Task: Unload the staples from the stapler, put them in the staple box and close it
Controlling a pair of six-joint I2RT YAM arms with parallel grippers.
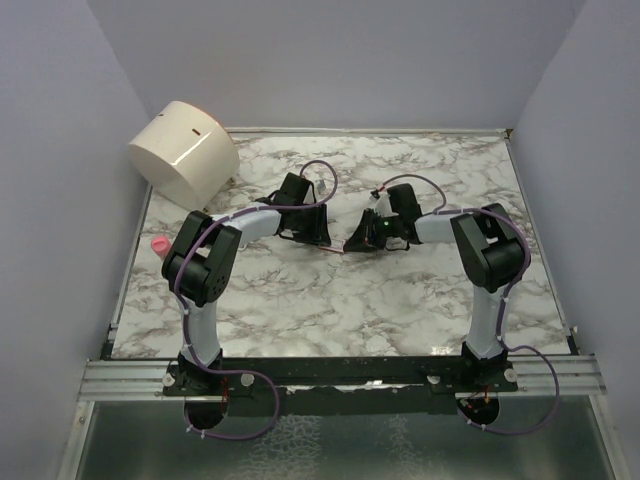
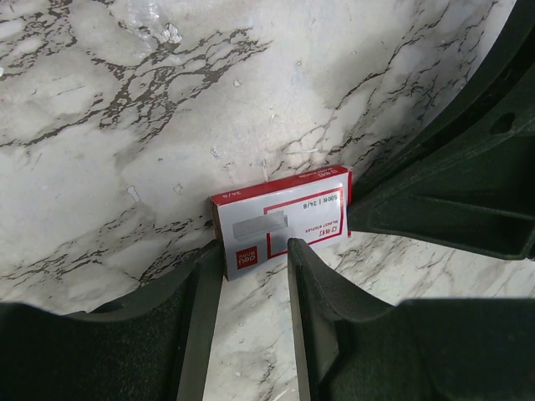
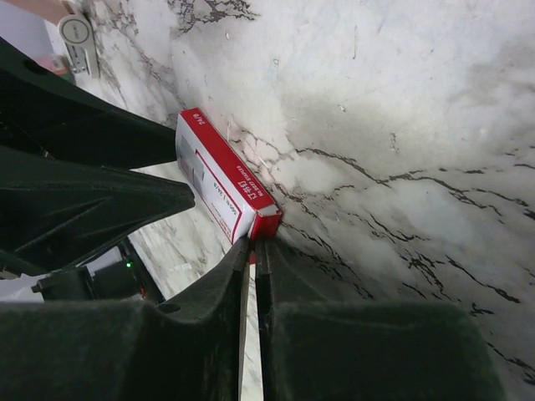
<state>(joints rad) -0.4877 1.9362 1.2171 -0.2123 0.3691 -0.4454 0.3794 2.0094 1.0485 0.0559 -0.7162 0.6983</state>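
Note:
A red and white staple box (image 2: 280, 219) stands on its long edge on the marble table (image 1: 330, 310), between the two arms. My left gripper (image 2: 251, 251) is partly closed, with its fingers on either side of the box. My right gripper (image 3: 255, 242) comes in from the box's other end (image 3: 219, 180). Its fingers are almost together, pinching the red end flap (image 3: 266, 224). In the top view both grippers (image 1: 318, 225) (image 1: 362, 238) meet at mid-table. A small pink object (image 1: 157, 245) lies at the table's left edge; I cannot tell whether it is the stapler.
A large cream cylinder (image 1: 185, 150) leans at the back left corner. Purple walls close the table in on three sides. A metal rail (image 1: 340, 375) runs along the near edge, where the arm bases are bolted.

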